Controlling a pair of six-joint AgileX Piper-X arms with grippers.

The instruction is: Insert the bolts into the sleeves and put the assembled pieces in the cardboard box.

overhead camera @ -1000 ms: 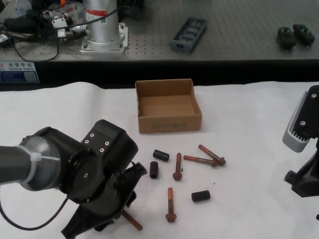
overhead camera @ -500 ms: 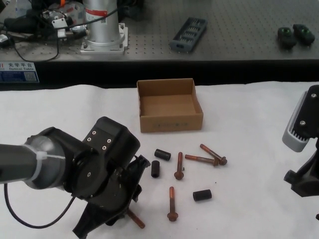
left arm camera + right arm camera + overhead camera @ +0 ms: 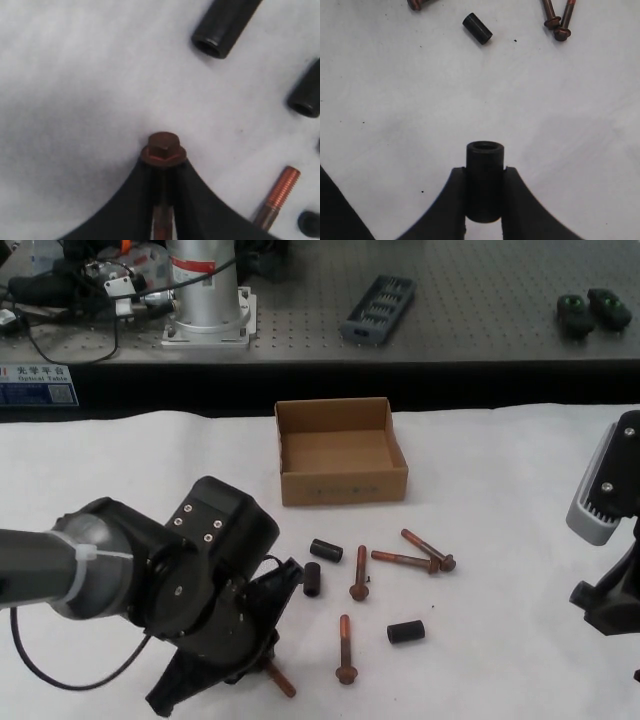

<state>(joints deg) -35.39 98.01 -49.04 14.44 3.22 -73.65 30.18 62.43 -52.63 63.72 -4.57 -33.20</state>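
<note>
One bolt [image 3: 163, 149] sits in left gripper [image 3: 163, 166]; one sleeve [image 3: 485, 187] in right gripper [image 3: 485, 172].

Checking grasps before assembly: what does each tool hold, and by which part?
Left tool clamps a bolt on the shank below its head; right tool grips a sleeve by its sides, open end protruding.
</note>
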